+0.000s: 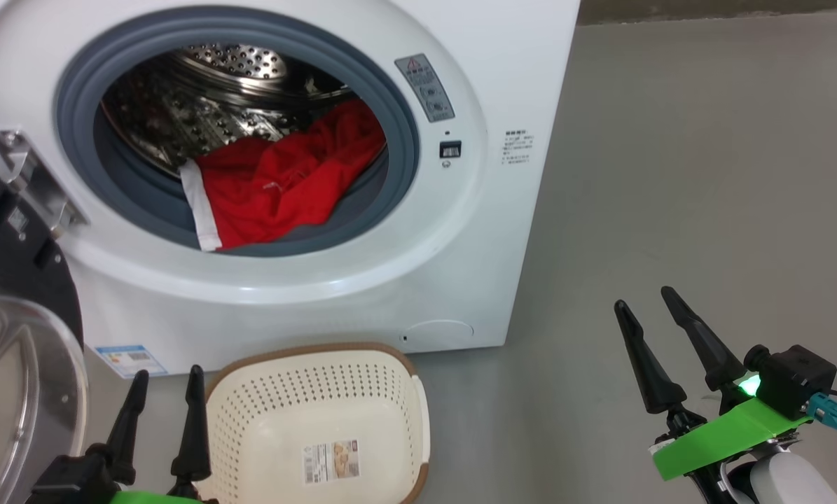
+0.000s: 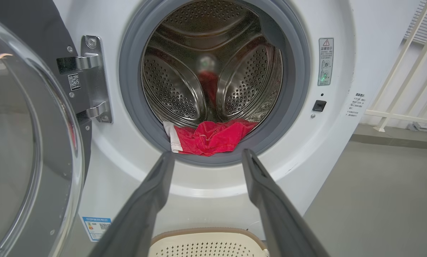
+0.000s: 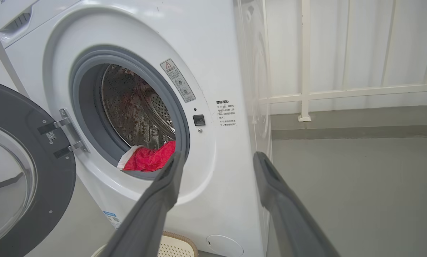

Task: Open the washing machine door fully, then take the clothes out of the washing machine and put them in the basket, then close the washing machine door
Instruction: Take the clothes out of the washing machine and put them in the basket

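Clothes status? /M

Red heap lay in the washing machine, low in the drum and slumped forward onto the grey gasket, white band at its left edge. Nothing out yet. /R

Door? /M

Washing machine door stood open on its left hinge, glass bowl toward the robot, not covering the mouth. Couldn't tell if it was at its stop. /R

Basket placement made sense? /M

Yes. It sat on the floor just in front of the machine, below the mouth, holding only its paper label. My read: parked there so the carry from drum to basket was short and mostly downward. /R

Fingers? /M

Both pairs were spread wide, grasping nothing. Left fingers were low, pointing up and forward, between door and basket, just beside the basket's left rim. The left wrist view looked straight into the drum with the heap framed between the two tips, so that arm looked lined up for the reach. /R

Right arm? /M

Right fingers were low over the floor, well apart from basket and machine, aimed at the machine's right front corner. Looked like standby, out of the left arm's path. /R

Risk? /M

Door sat close to the left arm. I'd have watched that clearance on the way in. /R
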Tool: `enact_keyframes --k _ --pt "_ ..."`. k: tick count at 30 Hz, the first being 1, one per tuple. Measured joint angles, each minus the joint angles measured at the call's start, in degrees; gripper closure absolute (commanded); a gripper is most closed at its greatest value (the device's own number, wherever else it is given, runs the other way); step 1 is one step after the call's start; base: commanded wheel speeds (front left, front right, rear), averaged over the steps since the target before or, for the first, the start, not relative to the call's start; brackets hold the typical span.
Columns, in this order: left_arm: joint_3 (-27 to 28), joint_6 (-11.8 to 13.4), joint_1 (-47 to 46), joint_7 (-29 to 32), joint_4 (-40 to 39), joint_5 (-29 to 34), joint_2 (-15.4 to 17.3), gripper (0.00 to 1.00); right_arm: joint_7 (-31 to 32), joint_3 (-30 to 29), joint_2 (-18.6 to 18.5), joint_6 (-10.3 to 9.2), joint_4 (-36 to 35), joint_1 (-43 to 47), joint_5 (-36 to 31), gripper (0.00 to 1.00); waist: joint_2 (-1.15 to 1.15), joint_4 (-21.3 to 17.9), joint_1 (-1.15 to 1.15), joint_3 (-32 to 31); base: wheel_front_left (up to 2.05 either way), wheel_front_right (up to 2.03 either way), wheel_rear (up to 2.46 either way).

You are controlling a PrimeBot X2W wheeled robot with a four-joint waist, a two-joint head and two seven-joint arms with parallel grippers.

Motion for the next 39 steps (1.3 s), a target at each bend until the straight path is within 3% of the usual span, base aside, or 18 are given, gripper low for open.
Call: enact_keyframes --k 12,39 --pt "0.30 -0.44 -0.04 0.00 -0.02 0.07 -0.27 0.00 0.00 -0.03 0.00 0.00 -0.01 -0.01 0.00 0.00 0.00 0.22 0.00 0.06 1.09 -1.09 0.00" --pt "0.98 -0.49 -0.23 0.00 0.26 1.55 -0.62 0.00 0.00 0.31 -0.14 0.00 0.26 -0.01 0.00 0.00 0.00 0.68 0.00 0.24 0.01 -0.01 0.00"
